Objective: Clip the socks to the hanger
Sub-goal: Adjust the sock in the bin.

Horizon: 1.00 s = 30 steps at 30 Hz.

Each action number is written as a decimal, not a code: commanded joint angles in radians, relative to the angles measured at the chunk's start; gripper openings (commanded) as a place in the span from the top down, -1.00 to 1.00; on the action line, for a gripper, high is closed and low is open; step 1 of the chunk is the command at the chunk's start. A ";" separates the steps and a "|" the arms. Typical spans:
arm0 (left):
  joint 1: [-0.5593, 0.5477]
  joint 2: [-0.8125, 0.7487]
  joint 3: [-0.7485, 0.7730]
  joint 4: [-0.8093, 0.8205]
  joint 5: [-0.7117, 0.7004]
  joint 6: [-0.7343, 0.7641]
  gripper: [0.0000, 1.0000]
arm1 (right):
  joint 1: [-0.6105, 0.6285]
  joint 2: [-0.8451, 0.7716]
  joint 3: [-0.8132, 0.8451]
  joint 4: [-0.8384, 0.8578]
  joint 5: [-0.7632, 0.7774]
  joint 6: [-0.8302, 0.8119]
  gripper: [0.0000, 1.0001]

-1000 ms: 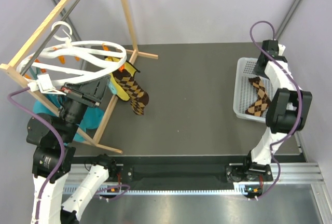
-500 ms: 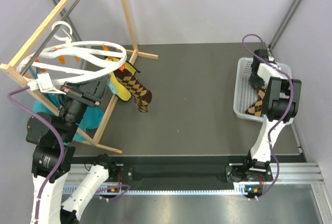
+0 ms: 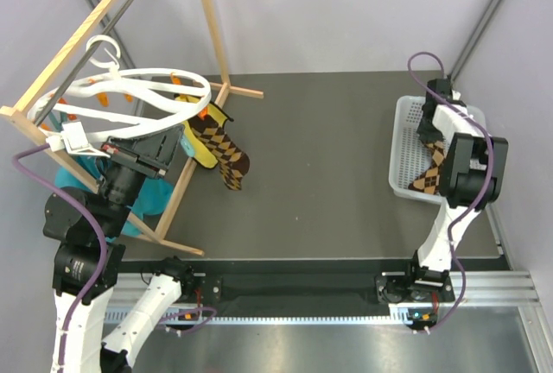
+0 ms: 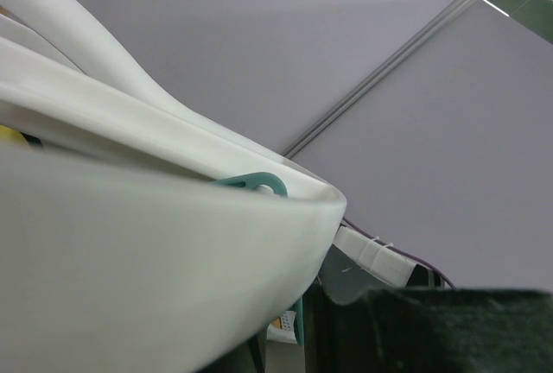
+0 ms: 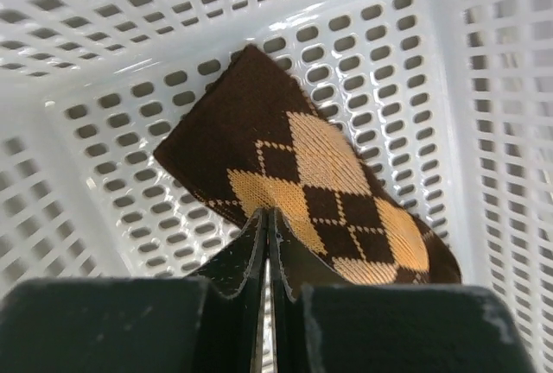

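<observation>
One brown-and-tan argyle sock (image 3: 222, 150) hangs from the white ring hanger (image 3: 155, 73) at the left. The hanger's rim (image 4: 130, 278) fills the left wrist view. My left gripper (image 3: 164, 142) is shut on the ring's near side. The other sock (image 5: 311, 174) lies in the white mesh basket (image 3: 401, 131) at the right, also seen from above as the sock (image 3: 429, 172). My right gripper (image 5: 266, 213) reaches down into the basket. Its jaws are shut, with the tips just over the sock's near edge.
A wooden frame rack (image 3: 212, 19) carries the hanger by its hook. A yellow cloth (image 3: 195, 150) hangs beside the clipped sock and a teal cloth (image 3: 149, 200) hangs lower left. The basket's perforated walls (image 5: 104, 131) closely surround my right gripper.
My right gripper has shut just over the sock in the basket after shifting a little over it. The sock on the hanger swayed slightly. The left arm has not moved.
</observation>
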 commanded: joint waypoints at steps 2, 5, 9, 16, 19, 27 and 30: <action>-0.002 0.004 -0.001 -0.048 0.037 -0.028 1.00 | -0.006 -0.148 0.005 0.014 -0.016 0.004 1.00; -0.002 0.004 -0.004 -0.040 0.039 -0.032 1.00 | -0.023 -0.123 0.028 0.011 -0.051 0.019 0.52; -0.002 0.007 -0.001 -0.038 0.037 -0.028 1.00 | -0.029 -0.062 0.072 -0.004 -0.091 0.026 0.40; -0.002 0.012 -0.003 -0.049 0.032 -0.023 1.00 | -0.029 0.029 0.091 0.013 -0.116 0.031 -0.04; -0.002 0.015 -0.011 -0.048 0.034 -0.029 1.00 | -0.026 0.064 0.104 0.006 -0.120 0.030 -0.02; -0.002 0.013 -0.014 -0.048 0.029 -0.032 1.00 | -0.026 0.101 0.098 0.019 -0.084 0.033 0.42; -0.002 0.012 -0.015 -0.048 0.028 -0.031 1.00 | -0.026 0.076 0.098 0.023 -0.085 0.036 0.81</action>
